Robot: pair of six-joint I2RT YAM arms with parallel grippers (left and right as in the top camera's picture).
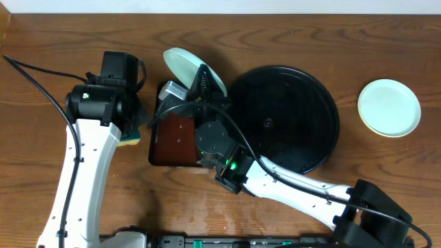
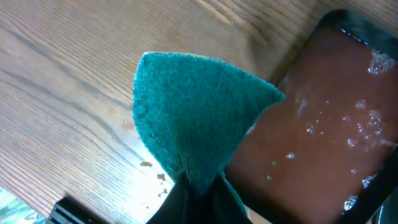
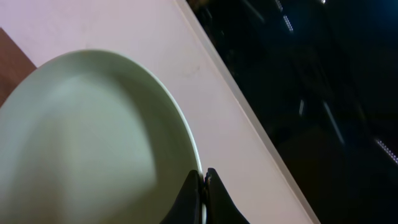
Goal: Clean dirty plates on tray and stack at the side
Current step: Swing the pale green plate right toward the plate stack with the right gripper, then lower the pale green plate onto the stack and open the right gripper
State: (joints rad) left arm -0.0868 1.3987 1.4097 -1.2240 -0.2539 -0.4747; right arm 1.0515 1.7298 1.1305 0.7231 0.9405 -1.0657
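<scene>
- round tray (image 1: 296, 93): glossy black, plain.
- tilted plate (image 1: 189, 65), left of the round tray: pale mint-white, unmarked.
- plate stack (image 1: 389, 108), right of the round tray: mint-white top, pale yellow edge beneath.
- sponge (image 2: 193, 118), far left of the round tray: teal-green, fibrous.
- rectangular tray (image 1: 172, 141), just left of the round tray: dark rim, reddish-brown liquid, white bubbles.
- table (image 1: 55, 34): brown wood grain.

Your surfaces: mostly gloss, plus one rough pad.
Your wood table (image 1: 386, 41) shows clear grain under a soft sheen. The black tray (image 1: 310, 83) is mirror-glossy. The mint plate (image 3: 93, 143) and the stacked plates (image 1: 389, 107) near the right edge look smooth and glazed. Your sponge (image 2: 193, 112) is coarse green fibre on yellow foam, the brown tray (image 2: 346, 18) holds bubbly liquid, and the arm shells (image 1: 83, 158) are smooth white plastic.
</scene>
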